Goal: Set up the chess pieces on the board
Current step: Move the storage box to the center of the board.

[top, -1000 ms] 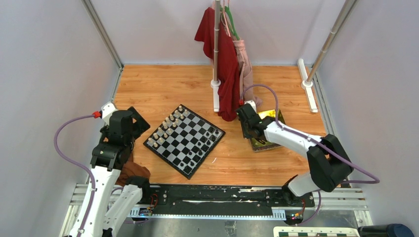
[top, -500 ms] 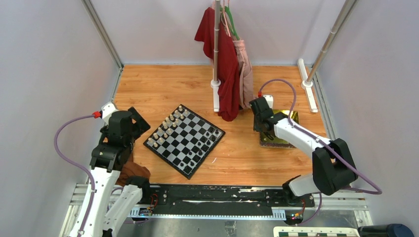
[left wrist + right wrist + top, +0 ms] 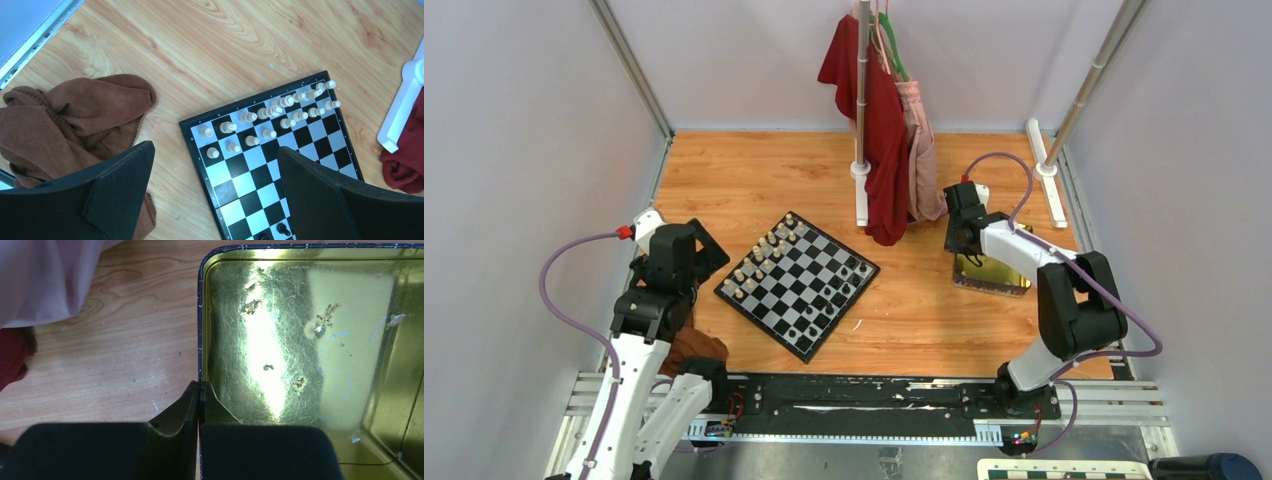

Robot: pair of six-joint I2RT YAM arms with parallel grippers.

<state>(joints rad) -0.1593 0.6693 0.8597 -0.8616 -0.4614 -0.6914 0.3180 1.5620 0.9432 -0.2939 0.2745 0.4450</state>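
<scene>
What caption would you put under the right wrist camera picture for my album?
Right gripper pinching the rim of a shiny gold tray on the wooden table.

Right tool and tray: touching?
Touching. The right wrist view shows the right tool shut on the tray at its left rim, the wall pinched with no gap.

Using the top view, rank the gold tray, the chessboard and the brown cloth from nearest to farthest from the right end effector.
From the right end effector:
1. the gold tray, on the right, its rim pinched between the fingers.
2. the chessboard, mid-table, off to the left.
3. the brown cloth, far left, at the near edge.
</scene>
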